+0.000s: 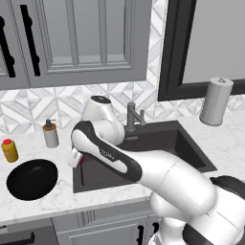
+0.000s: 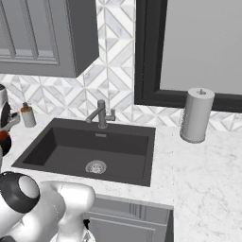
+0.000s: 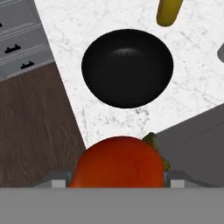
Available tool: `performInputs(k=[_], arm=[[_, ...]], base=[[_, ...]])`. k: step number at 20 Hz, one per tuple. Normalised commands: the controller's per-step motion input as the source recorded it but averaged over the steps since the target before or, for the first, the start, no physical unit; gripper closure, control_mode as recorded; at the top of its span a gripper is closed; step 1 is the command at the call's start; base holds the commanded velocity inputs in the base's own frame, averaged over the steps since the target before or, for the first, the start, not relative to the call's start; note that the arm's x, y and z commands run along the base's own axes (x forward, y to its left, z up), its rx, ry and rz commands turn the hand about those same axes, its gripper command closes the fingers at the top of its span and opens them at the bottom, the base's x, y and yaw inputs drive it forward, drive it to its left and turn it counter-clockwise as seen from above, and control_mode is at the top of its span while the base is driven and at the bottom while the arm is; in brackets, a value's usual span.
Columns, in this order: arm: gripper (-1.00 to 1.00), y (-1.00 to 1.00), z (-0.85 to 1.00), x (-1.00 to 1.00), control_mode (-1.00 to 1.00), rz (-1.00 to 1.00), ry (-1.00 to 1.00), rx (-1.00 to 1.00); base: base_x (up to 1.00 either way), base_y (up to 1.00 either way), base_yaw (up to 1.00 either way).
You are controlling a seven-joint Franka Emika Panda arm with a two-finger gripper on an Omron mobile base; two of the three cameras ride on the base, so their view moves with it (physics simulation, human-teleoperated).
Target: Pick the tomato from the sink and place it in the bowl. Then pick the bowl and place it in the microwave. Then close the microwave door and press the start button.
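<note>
My gripper [image 3: 117, 181] is shut on the red-orange tomato [image 3: 119, 162], which bulges between the fingertips with its green stem to the right. The gripper [image 1: 76, 159] hangs over the left rim of the dark-grey sink [image 1: 158, 143], above the counter. The wide glossy black bowl [image 3: 127, 68] lies ahead of the tomato in the hand view; it sits on the marble counter left of the sink [image 1: 32, 178]. At the left edge of the right base view the tomato [image 2: 4, 140] peeks out beside the sink [image 2: 56, 142]. The microwave and its door are out of view.
A yellow bottle with a red cap [image 1: 9, 150] and a soap dispenser [image 1: 50, 134] stand behind the bowl. The faucet [image 1: 133, 116] rises behind the basin, with a drain [image 2: 96, 166] in its floor. A paper towel roll [image 1: 216, 101] stands at the right. Grey cabinets hang above.
</note>
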Motion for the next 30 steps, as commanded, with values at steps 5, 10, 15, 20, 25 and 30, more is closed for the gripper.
performInputs(k=[5,10,15,20,25,30], arm=[[1.00,0.69,0.00,0.01,-1.00,-0.06,0.09,-0.19],[1.00,0.59,-0.19,0.24,-1.00,-0.05,0.01,-0.14],[1.00,0.58,-0.25,0.34,-1.00,-0.05,0.00,-0.07],[1.00,0.28,-0.40,0.24,-1.00,-0.02,0.00,0.00],[1.00,0.29,-0.41,0.18,-1.00,-0.03,0.00,0.00],[1.00,0.30,-0.41,0.13,-1.00,-0.04,0.00,0.00]], base=[[0.00,0.00,0.00],[0.00,0.00,0.00],[0.00,0.00,0.00],[0.00,0.00,0.00],[0.00,0.00,0.00],[0.00,0.00,0.00]])
